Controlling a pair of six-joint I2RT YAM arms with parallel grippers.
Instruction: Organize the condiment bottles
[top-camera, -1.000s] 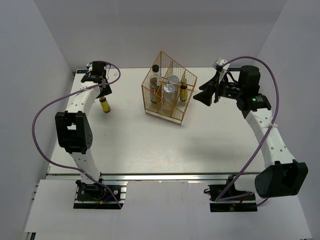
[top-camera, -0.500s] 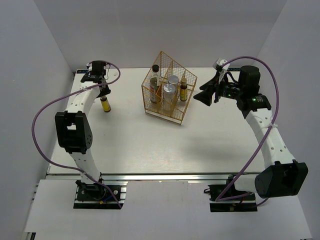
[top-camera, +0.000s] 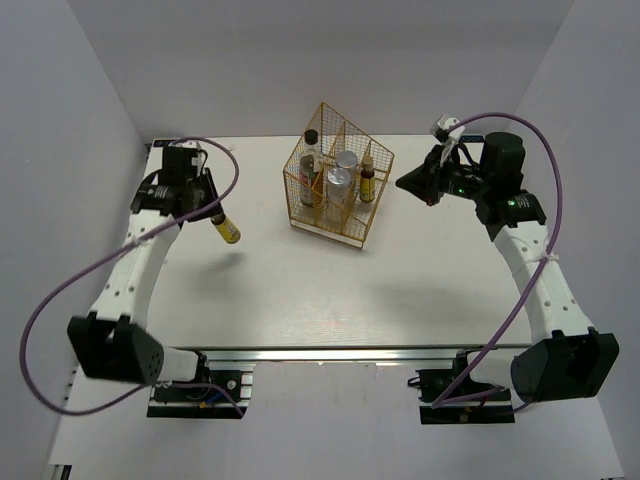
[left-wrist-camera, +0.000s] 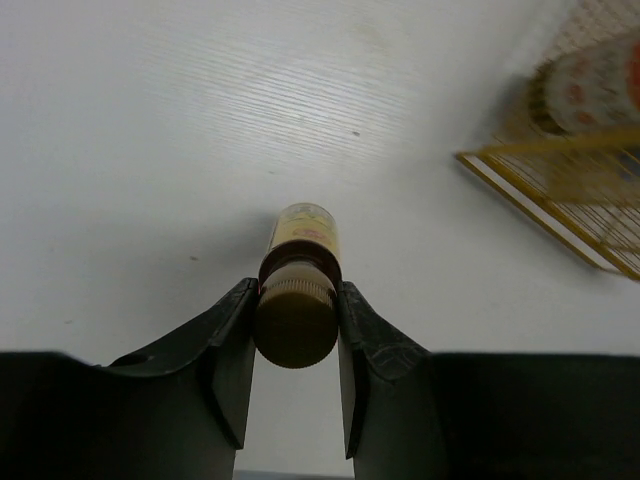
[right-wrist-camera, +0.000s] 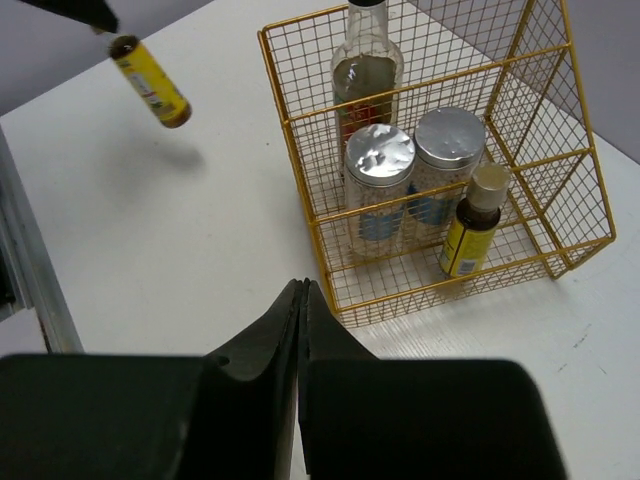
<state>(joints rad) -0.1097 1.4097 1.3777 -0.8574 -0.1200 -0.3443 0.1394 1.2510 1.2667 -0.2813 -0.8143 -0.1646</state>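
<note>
My left jaws (left-wrist-camera: 295, 298) are closed on the cap and brown neck of a yellow bottle (top-camera: 228, 230), one jaw on each side. I hold it in the air above the table (top-camera: 300, 290), over the far left part, and its shadow lies on the table under it. The bottle is tilted. Its long axis goes from the cap in my jaws down and away from me, and its bottom points toward the middle of the table. It is well apart from the wire basket (top-camera: 325, 228).

My right jaws (right-wrist-camera: 302, 292) are pressed together with nothing between them, and they point at the basket from its other side.

In the basket four bottles stand upright, caps up. There is a tall dark bottle (right-wrist-camera: 367, 70). Beside it are a first white bottle (right-wrist-camera: 380, 190) and a second white bottle (right-wrist-camera: 447, 165), close side by side. A second yellow bottle (right-wrist-camera: 468, 235) is just beside them.
</note>
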